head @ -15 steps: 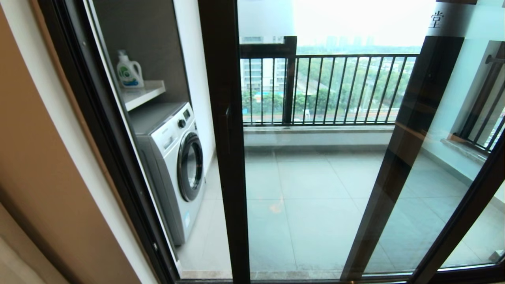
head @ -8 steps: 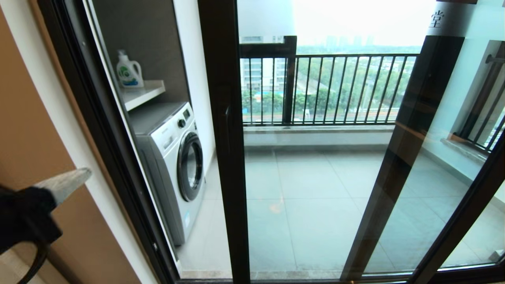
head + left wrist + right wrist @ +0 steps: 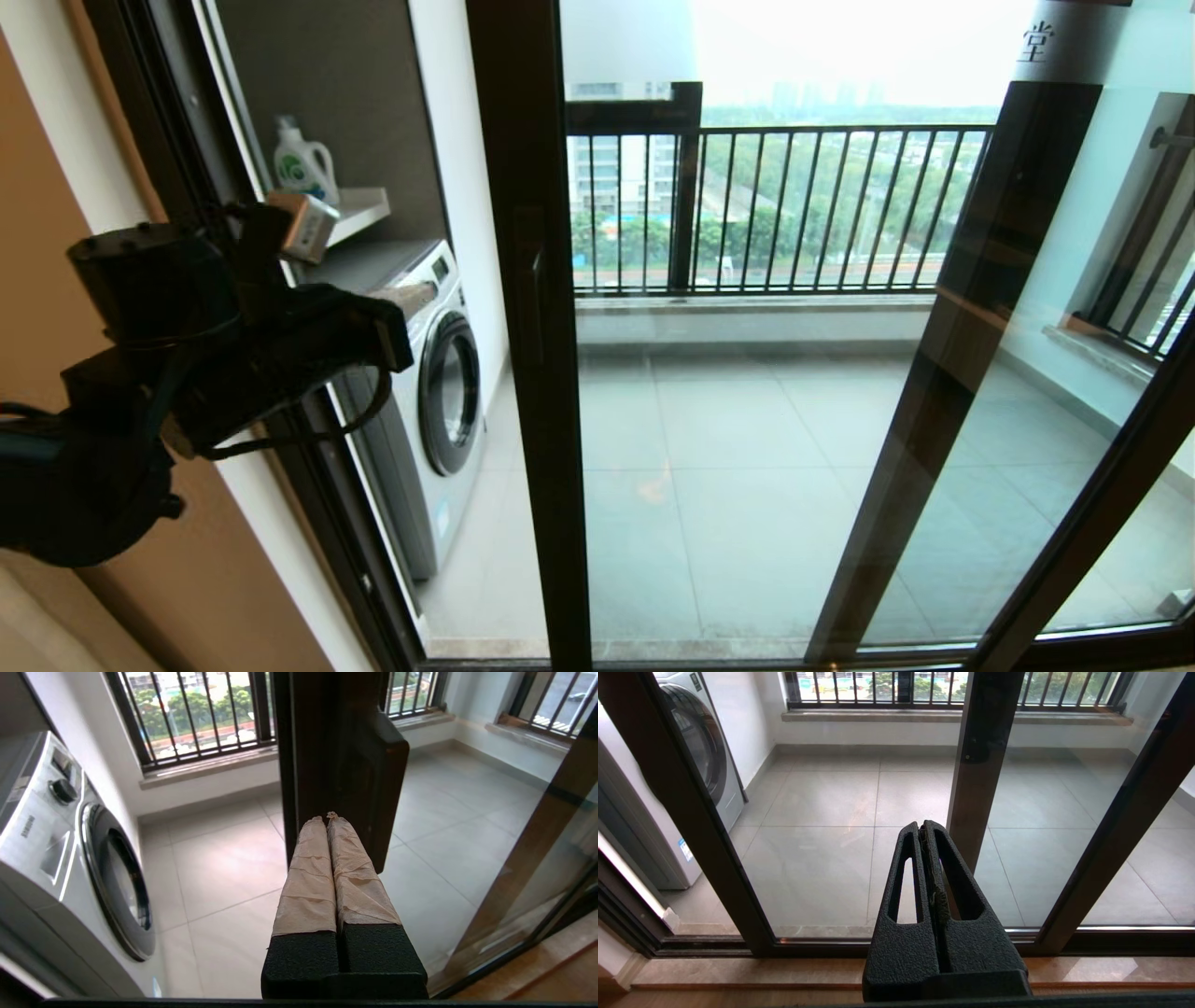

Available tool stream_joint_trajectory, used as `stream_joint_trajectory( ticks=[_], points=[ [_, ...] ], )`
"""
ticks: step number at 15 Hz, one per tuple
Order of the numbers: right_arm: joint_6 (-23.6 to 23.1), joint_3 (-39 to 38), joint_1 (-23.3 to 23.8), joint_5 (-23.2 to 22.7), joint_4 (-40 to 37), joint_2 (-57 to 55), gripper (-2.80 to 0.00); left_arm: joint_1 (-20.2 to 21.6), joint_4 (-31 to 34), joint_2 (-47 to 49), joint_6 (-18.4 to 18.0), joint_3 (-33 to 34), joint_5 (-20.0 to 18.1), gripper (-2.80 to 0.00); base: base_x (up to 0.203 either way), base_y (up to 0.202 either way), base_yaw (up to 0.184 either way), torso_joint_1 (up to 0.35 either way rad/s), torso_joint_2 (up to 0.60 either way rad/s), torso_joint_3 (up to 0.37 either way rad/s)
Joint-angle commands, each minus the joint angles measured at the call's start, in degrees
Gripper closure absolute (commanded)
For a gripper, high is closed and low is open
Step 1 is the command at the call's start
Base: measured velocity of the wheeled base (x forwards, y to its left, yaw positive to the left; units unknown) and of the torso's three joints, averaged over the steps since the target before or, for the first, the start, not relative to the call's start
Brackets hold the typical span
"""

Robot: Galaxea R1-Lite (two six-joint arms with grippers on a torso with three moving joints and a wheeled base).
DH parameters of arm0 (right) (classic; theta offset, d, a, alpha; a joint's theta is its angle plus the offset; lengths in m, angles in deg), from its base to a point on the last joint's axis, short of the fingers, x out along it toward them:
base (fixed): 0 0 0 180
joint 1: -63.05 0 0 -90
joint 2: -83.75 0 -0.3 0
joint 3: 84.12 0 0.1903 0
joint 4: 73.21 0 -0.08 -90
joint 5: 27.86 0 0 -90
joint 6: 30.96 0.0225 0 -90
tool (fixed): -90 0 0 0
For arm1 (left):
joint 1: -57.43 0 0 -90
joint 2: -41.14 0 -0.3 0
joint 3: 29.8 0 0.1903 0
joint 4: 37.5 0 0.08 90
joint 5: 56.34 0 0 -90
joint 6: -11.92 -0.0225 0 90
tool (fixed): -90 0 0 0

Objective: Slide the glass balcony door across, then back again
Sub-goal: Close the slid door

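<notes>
Glass balcony door (image 3: 747,420) fills centre and right of the head view, its dark leading stile running top to bottom at centre-left, with open doorway left of it showing the washing machine (image 3: 425,392) on the balcony. Left end effector (image 3: 415,297) sits raised at middle left, taped fingers (image 3: 327,868) pressed together with nothing between them, aimed at the stile's edge near the black handle (image 3: 540,299), probably so it can push the panel sideways. Right end effector (image 3: 924,828), unseen from the head, hangs low before the glass, likewise pinched closed and empty.
</notes>
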Motion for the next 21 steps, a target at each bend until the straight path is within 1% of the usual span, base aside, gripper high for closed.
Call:
stream_joint_trajectory(
  ticks=[1, 3, 4, 6, 7, 9, 10, 11, 13, 16, 17, 19, 20, 21],
  points=[
    [-0.04, 0.0, -0.01, -0.03, -0.04, -0.11, 0.0, -3.06, 0.94, 2.66, 0.09, -2.54, 0.91, 0.0, 0.0, 0.0, 0.0, 0.0, 0.0, 0.0],
    [-0.04, 0.0, -0.01, -0.03, -0.04, -0.11, 0.0, -5.65, 2.54, 2.59, 0.08, -4.09, 1.59, 0.0, 0.0, 0.0, 0.0, 0.0, 0.0, 0.0],
    [-0.04, 0.0, -0.01, -0.03, -0.04, -0.11, 0.0, -6.97, 3.73, 2.81, 0.08, -5.37, 3.21, 0.0, 0.0, 0.0, 0.0, 0.0, 0.0, 0.0],
    [-0.04, 0.0, -0.01, -0.03, 0.05, -0.11, 0.0, -10.07, 4.88, 4.99, 0.08, -8.56, 8.57, 0.0, 0.0, 0.0, 0.0, 0.0, 0.0, 0.0],
    [-0.04, 0.0, -0.01, -0.03, -0.04, -0.11, 0.0, -11.56, 5.15, 5.4, 0.06, -9.68, 9.47, 0.0, 0.0, 0.0, 0.0, 0.0, 0.0, 0.0],
    [-0.04, 0.0, -0.01, -0.03, -0.04, -0.11, 0.0, -14.08, 6.35, 5.58, 0.1, -11.33, 9.99, 0.0, 0.0, 0.0, 0.0, 0.0, 0.0, 0.0],
    [-0.04, 0.0, -0.01, -0.03, 0.03, -0.11, 0.0, -15.64, 8.82, 5.45, 0.2, -12.49, 10.63, 0.0, 0.0, 0.0, 0.0, 0.0, 0.0, 0.0],
    [-0.04, 0.0, -0.01, -0.03, 0.05, -0.11, 0.0, -17.02, 10.32, 5.64, 0.29, -13.92, 12.13, 0.0, 0.0, 0.0, 0.0, 0.0, 0.0, 0.0],
    [-0.04, 0.0, -0.01, -0.03, -0.04, -0.11, 0.0, -18.0, 10.74, 7.94, 0.34, -16.41, 13.75, 0.0, 0.0, 0.0, 0.0, 0.0, 0.0, 0.0],
    [-0.04, 0.0, -0.01, -0.03, -0.02, -0.11, 0.0, -19.36, 11.02, 10.88, 0.43, -19.3, 14.79, 0.0, 0.0, 0.0, 0.0, 0.0, 0.0, 0.0],
    [-0.04, 0.0, -0.01, -0.03, -0.04, -0.11, 0.0, -19.98, 11.05, 12.53, 0.43, -20.66, 16.7, 0.0, 0.0, 0.0, 0.0, 0.0, 0.0, 0.0],
    [-0.04, 0.0, -0.01, -0.03, -0.04, -0.11, 0.0, -21.78, 10.95, 17.22, 0.44, -25.66, 24.04, 0.0, 0.0, 0.0, 0.0, 0.0, 0.0, 0.0],
    [-0.04, 0.0, -0.01, -0.03, 0.05, -0.11, 0.0, -22.93, 10.9, 18.86, 0.45, -27.75, 26.22, 0.0, 0.0, 0.0, 0.0, 0.0, 0.0, 0.0],
    [-0.04, 0.0, -0.01, -0.03, -0.04, -0.11, 0.0, -23.77, 11.06, 19.17, 0.43, -28.32, 26.86, 0.0, 0.0, 0.0, 0.0, 0.0, 0.0, 0.0]
  ],
)
